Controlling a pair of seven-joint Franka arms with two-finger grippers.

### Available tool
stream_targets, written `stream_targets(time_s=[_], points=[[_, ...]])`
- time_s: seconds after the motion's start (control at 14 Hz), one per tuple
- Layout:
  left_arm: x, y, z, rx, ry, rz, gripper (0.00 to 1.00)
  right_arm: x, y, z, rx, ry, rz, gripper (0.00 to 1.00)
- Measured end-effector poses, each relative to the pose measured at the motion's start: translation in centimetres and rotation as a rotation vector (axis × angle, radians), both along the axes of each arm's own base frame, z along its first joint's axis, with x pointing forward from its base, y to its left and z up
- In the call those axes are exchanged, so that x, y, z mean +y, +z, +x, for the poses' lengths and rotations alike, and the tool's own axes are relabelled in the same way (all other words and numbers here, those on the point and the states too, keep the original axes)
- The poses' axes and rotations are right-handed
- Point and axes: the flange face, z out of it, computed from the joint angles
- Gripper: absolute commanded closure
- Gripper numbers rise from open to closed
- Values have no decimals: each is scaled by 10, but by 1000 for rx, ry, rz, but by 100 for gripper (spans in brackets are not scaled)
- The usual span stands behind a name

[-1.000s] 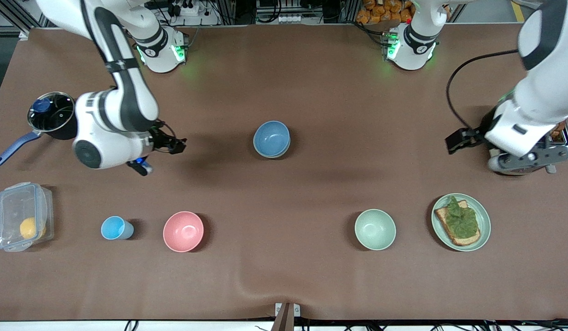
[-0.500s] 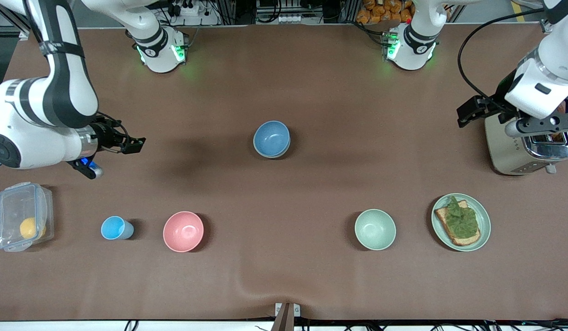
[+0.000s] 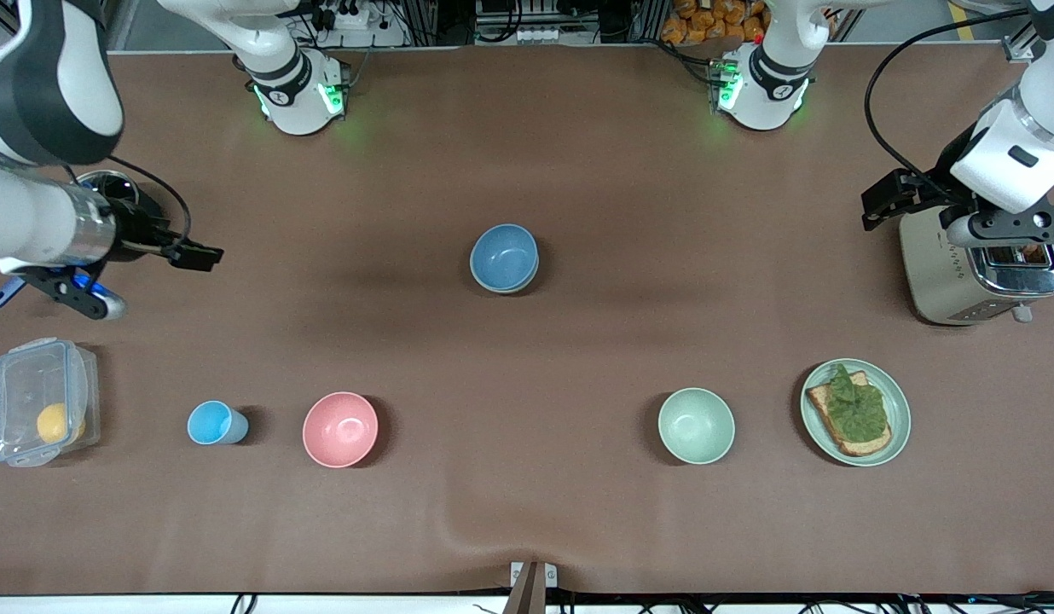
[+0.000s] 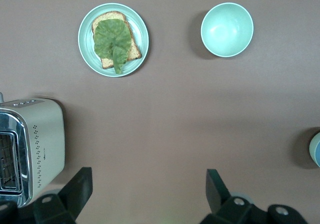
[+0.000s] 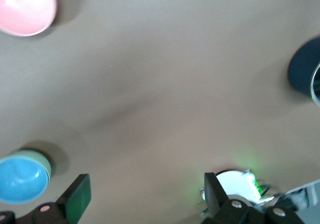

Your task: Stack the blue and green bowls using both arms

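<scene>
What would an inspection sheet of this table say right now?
Surface: brown cloth, smooth and flat.
Job's things: round blue bowl nested in sage-green bowl, mid-table.
Clutter: pink bowl, light-blue cup, clear lidded box, dark pot, mint-green bowl, plate of toast, steel toaster.
Grippers: left gripper open, empty, beside the toaster; right gripper open, empty, beside the pot.
Cables: black cable on the left arm.
Surroundings: orange packets by the bases.

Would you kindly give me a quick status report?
Both hands open, empty: left hand by the toaster, right hand by the pot. Blue bowl sits in green bowl, mid-table. Nothing in the way.
</scene>
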Motion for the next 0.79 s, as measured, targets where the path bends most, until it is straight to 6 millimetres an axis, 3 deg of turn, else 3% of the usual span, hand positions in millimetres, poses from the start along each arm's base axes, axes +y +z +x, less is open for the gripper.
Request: stream_targets(time_s=[0.43,0.79], points=[[-8,-2,-3,14,-22,2,0,-15,75,-17,-161,54,24,0],[4,-1,-1,14,-65,0,0,-8,92,-6,-289,73,25,0]])
